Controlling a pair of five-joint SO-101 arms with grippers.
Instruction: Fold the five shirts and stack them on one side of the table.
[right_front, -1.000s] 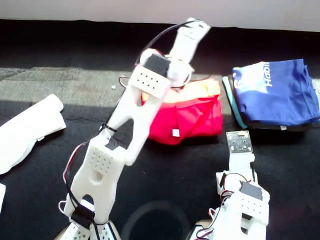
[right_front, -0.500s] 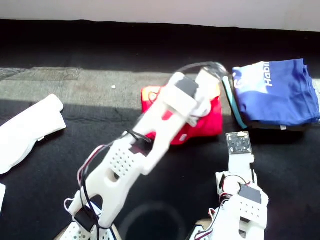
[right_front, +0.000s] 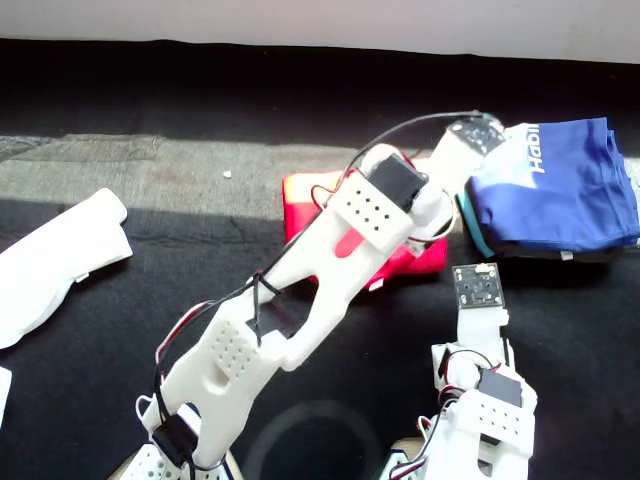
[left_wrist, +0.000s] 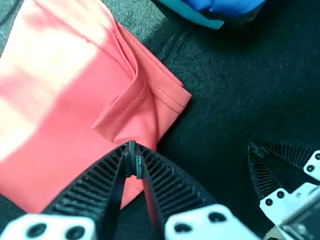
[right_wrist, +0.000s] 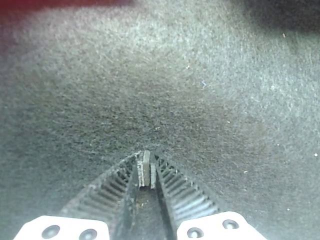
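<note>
Folded red shirt (left_wrist: 60, 90): on desk (right_front: 100, 340), just beside blue-topped shirt stack (right_front: 560, 180). Left hand (left_wrist: 133, 161): clenched over its corner. Right hand (right_wrist: 146, 170): clenched on desk. Step, likely: stacking. Next: open, grasp, lift across.

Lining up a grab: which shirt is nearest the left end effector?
The red shirt: the left end effector sits over its edge; the blue shirt lies beyond.

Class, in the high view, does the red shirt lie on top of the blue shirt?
No, the red shirt lies on the black table beside the blue shirt, not on it.
</note>
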